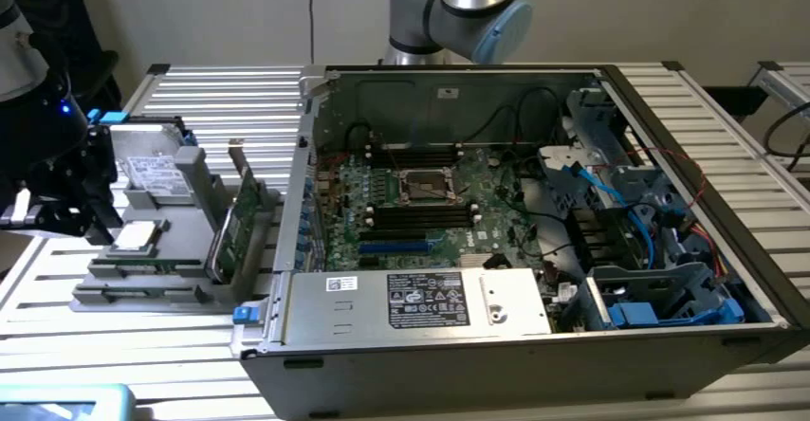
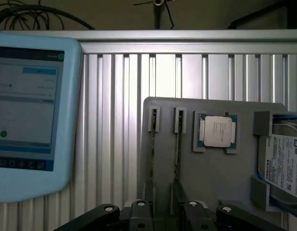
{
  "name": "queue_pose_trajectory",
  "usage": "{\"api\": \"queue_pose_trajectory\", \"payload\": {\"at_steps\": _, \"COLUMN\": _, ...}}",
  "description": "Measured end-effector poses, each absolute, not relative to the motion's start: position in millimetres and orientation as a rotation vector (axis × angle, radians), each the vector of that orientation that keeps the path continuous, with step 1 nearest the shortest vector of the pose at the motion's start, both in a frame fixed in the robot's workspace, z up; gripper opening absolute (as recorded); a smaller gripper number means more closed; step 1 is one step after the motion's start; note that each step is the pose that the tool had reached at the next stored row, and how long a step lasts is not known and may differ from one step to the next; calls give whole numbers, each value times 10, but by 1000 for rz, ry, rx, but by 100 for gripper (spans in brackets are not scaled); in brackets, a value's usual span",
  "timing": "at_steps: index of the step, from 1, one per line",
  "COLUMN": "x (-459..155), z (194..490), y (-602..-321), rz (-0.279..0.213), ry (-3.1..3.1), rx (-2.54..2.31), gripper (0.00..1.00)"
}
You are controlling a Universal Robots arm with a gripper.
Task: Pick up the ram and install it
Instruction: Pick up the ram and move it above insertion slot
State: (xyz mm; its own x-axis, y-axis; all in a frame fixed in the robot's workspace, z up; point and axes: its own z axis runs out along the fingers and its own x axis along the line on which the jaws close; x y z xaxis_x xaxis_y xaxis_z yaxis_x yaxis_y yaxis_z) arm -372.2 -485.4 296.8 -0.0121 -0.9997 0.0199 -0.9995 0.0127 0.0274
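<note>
Ram point(image 2: 178, 154): thin stick, edge-on, just ahead of tool point(image 2: 167, 214)
Tool: spread, gripping nothing
Wrist view: tablet point(image 2: 28, 115)
Exterior view: open case point(image 1: 506, 374)

Bright light glares off the slatted table point(image 1: 215, 89); the computer case point(image 1: 418, 99) lies shadowed inside.

The gripper point(image 1: 70, 222) hangs over the grey holder point(image 1: 193, 179) — ram point(image 1: 146, 265) standing in it — beside the open computer case point(image 1: 506, 369).

My gripper point(image 2: 167, 215) hangs over the holder point(image 2: 220, 175), where two ram sticks point(image 2: 178, 144) stand side by side in slots, the processor point(image 2: 216, 131) just beside them, the hard drive point(image 2: 285, 166) beyond it. The computer case point(image 1: 532, 369) stands just beside the holder, toward the exterior view's right.
</note>
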Motion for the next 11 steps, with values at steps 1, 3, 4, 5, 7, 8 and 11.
{"api": "queue_pose_trajectory", "payload": {"at_steps": 1, "x": -3722, "z": 2951, "y": -4859, "rz": -9, "ry": -2211, "rx": 2185, "gripper": 31}}
{"api": "queue_pose_trajectory", "payload": {"at_steps": 3, "x": -3714, "z": 2915, "y": -4871, "rz": -9, "ry": -2209, "rx": 2187, "gripper": 31}}
{"api": "queue_pose_trajectory", "payload": {"at_steps": 4, "x": -3699, "z": 2897, "y": -4875, "rz": -8, "ry": -2207, "rx": 2188, "gripper": 31}}
{"api": "queue_pose_trajectory", "payload": {"at_steps": 5, "x": -3688, "z": 2879, "y": -4877, "rz": -8, "ry": -2206, "rx": 2189, "gripper": 31}}
{"api": "queue_pose_trajectory", "payload": {"at_steps": 7, "x": -3681, "z": 2841, "y": -4881, "rz": -8, "ry": -2204, "rx": 2191, "gripper": 31}}
{"api": "queue_pose_trajectory", "payload": {"at_steps": 8, "x": -3681, "z": 2822, "y": -4886, "rz": -8, "ry": -2204, "rx": 2192, "gripper": 31}}
{"api": "queue_pose_trajectory", "payload": {"at_steps": 11, "x": -3682, "z": 2768, "y": -4898, "rz": -8, "ry": -2201, "rx": 2194, "gripper": 31}}
